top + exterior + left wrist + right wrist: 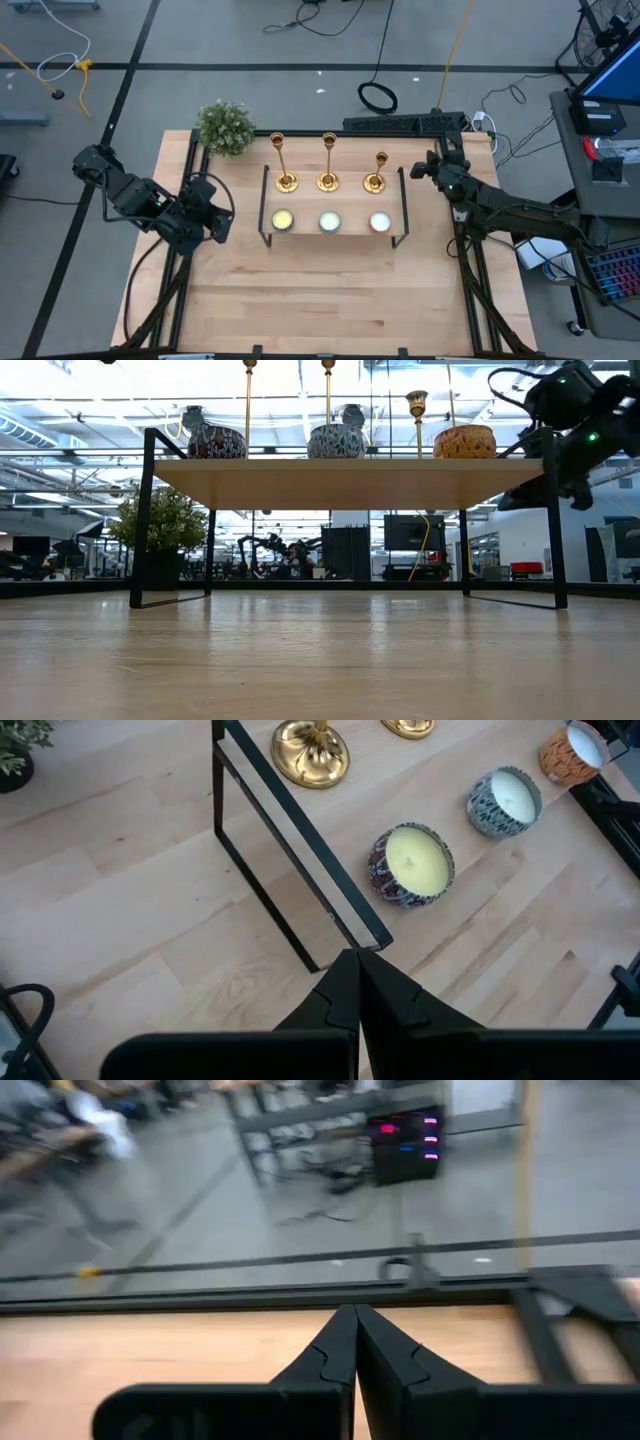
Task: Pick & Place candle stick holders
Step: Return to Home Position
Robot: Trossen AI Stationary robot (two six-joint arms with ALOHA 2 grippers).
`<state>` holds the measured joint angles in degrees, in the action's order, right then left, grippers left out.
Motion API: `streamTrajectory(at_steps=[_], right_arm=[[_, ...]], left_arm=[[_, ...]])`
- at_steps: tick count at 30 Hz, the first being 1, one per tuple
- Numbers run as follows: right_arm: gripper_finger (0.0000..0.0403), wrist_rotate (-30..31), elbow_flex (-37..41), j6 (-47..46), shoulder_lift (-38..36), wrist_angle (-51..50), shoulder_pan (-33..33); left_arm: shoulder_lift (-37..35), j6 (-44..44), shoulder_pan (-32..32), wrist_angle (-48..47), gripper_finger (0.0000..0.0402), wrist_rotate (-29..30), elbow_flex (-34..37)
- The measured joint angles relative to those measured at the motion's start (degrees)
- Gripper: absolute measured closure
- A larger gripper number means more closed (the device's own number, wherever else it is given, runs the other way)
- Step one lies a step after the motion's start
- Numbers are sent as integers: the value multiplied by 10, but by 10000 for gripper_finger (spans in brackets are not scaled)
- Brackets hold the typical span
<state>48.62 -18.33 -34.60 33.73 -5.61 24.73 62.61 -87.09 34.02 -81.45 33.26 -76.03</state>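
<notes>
Three gold candle stick holders (285, 165), (328, 163), (376, 170) stand upright on their round bases in a row along the far side of the wooden shelf (335, 200). In the low view their thin stems (327, 395) rise above the shelf board. My left gripper (230, 216) is shut and holds nothing, left of the shelf's black wire frame (290, 830). In the left wrist view its fingertips (357, 970) point down at the table beside that frame, with two gold bases (312, 750) beyond. My right gripper (418, 172) is shut and holds nothing, just right of the shelf; its fingertips (355, 1330) point over the table's far edge.
Three tin candles (282, 220), (330, 222), (380, 222) line the shelf's near side. A small potted plant (225, 127) stands at the table's far left corner. Bare wood (330, 300) lies between the shelf and the near edge. Cables and a black bar (400, 123) lie beyond the far edge.
</notes>
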Motion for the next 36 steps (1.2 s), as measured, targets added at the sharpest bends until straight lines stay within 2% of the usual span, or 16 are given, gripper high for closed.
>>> streamTrajectory(at_steps=[5, 11, 20, 33, 36], right_arm=[[403, -7, 58, -7, -32, 114, 0], [403, -9, 90, 14, -86, 139, -1], [403, -21, 91, 45, -178, 98, -21], [403, -24, 91, 38, -299, -53, -70], [403, -46, 91, 38, -318, -74, -76]], left_arm=[[0, 2, -7, 0, 400, 0, 0], [0, 3, -7, -1, 400, -3, 0], [0, 3, -7, -12, 400, -4, 0], [0, 8, -14, -16, 400, -3, 0], [0, 10, -14, -16, 400, -4, 0]])
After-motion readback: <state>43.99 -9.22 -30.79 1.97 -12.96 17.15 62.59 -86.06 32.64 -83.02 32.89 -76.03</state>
